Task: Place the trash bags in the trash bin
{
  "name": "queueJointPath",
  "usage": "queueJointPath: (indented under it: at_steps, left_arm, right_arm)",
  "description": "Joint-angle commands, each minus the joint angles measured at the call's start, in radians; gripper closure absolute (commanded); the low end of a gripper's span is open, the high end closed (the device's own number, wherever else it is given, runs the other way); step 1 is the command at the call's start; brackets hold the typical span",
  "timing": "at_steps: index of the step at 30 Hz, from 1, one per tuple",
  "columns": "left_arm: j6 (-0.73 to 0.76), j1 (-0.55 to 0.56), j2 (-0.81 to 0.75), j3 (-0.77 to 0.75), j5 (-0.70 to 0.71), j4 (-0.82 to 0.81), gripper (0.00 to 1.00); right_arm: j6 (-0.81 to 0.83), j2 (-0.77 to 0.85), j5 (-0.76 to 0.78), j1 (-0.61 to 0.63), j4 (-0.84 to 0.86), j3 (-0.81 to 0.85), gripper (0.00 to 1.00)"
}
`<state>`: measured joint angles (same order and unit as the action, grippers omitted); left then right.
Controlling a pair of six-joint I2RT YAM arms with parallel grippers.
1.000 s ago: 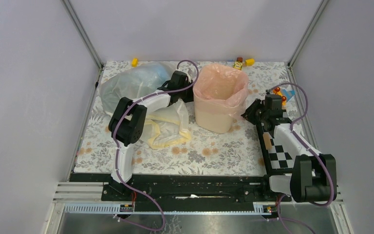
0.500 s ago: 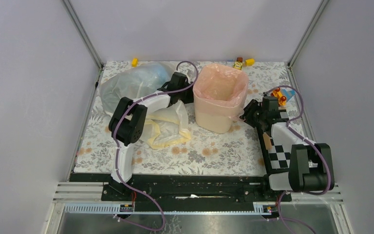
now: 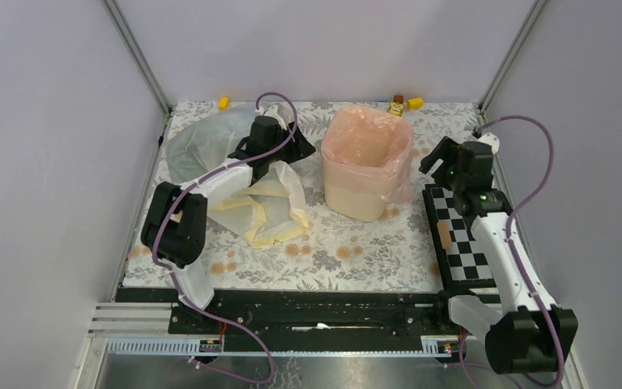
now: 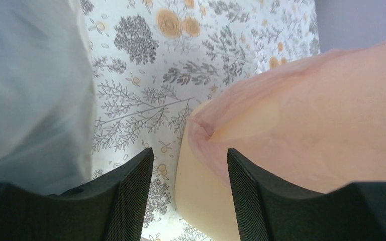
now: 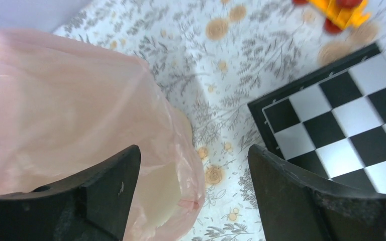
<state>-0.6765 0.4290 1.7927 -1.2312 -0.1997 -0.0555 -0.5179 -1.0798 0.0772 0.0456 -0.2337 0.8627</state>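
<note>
The cream trash bin stands mid-table, with a pale pink trash bag lining it and folded over its rim. My left gripper hovers open just left of the bin, holding nothing. In the left wrist view its gripper frames the bin's wall under the pink bag. My right gripper is open to the right of the bin. Seen from the right wrist, that gripper is empty beside the pink bag's hanging edge. A pale yellow bag and a bluish-clear bag lie left of the bin.
A black-and-white checkerboard lies under the right arm. Small yellow toys and blocks sit along the back edge, and an orange toy lies near the board. Walls enclose the table on three sides.
Both grippers opened and let go of the pink bag's rim. The left one drew back to the left, the right one rose and moved right, away from the bin.
</note>
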Motion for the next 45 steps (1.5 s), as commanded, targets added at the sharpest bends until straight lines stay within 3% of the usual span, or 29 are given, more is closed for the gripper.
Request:
queueJointPath:
  at_steps: [1, 5, 8, 11, 13, 17, 23, 28, 45]
  left_arm:
    - [-0.018, -0.016, -0.094, 0.038, 0.024, -0.077, 0.41]
    - [-0.027, -0.018, -0.201, 0.139, 0.043, -0.185, 0.38]
    - [-0.012, -0.018, -0.255, 0.154, 0.025, -0.195, 0.36]
    - [0.014, -0.015, -0.287, 0.145, -0.023, -0.195, 0.29]
    - [0.021, -0.015, -0.298, 0.14, -0.035, -0.195, 0.24]
    - [0.015, -0.015, -0.289, 0.123, -0.045, -0.192, 0.25]
    - [0.007, 0.006, -0.229, 0.078, -0.11, -0.193, 0.29]
    - [0.013, 0.025, -0.164, 0.036, -0.15, -0.188, 0.29]
    - [0.008, 0.043, -0.051, -0.014, -0.185, -0.182, 0.3]
  right_arm:
    - [0.156, 0.088, 0.015, 0.005, -0.085, 0.138, 0.17]
    - [0.226, 0.019, -0.184, 0.006, -0.18, 0.334, 0.39]
    - [0.245, -0.089, -0.343, 0.017, -0.28, 0.507, 0.71]
    - [0.274, -0.177, -0.321, 0.104, -0.349, 0.604, 0.99]
    - [0.303, -0.24, -0.237, 0.204, -0.399, 0.667, 1.0]
    - [0.332, -0.382, -0.139, 0.342, -0.501, 0.807, 1.0]
    - [0.385, -0.596, -0.013, 0.41, -0.663, 1.01, 1.0]
    - [0.407, -0.733, 0.005, 0.435, -0.755, 1.107, 1.0]
    - [0.463, -0.79, 0.011, 0.454, -0.607, 0.876, 1.0]
